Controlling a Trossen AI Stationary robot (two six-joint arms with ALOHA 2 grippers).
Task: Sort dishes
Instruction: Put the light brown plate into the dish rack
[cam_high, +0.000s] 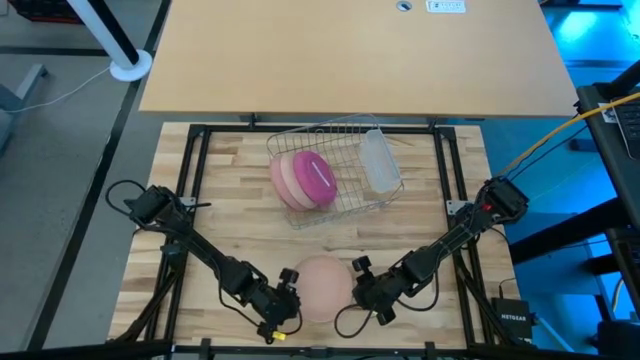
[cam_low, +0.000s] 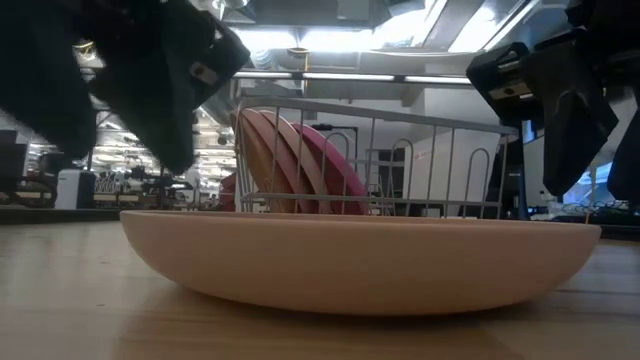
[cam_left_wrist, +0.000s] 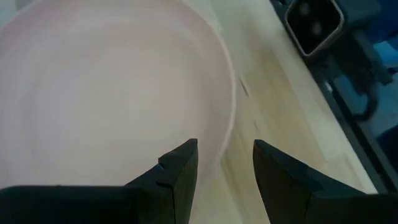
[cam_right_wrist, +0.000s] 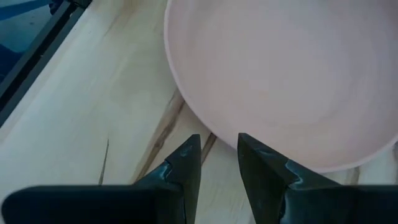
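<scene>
Three plates (cam_high: 305, 178) stood racked in the wire rack (cam_high: 345, 205); the peach plate (cam_high: 322, 285) lay flat near the front, flanked by the parted, empty left gripper (cam_left_wrist: 224, 168) and right gripper (cam_right_wrist: 217, 158).

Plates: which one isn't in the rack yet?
The pale peach plate. It lies flat on the table between the left pincer and right pincer, while the other three plates stand in the wire rack.

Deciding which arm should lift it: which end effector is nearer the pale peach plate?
Left, narrowly. The left end effector straddles the pale peach plate's rim, open. The right end effector hovers open just outside the rim on the opposite side.
</scene>
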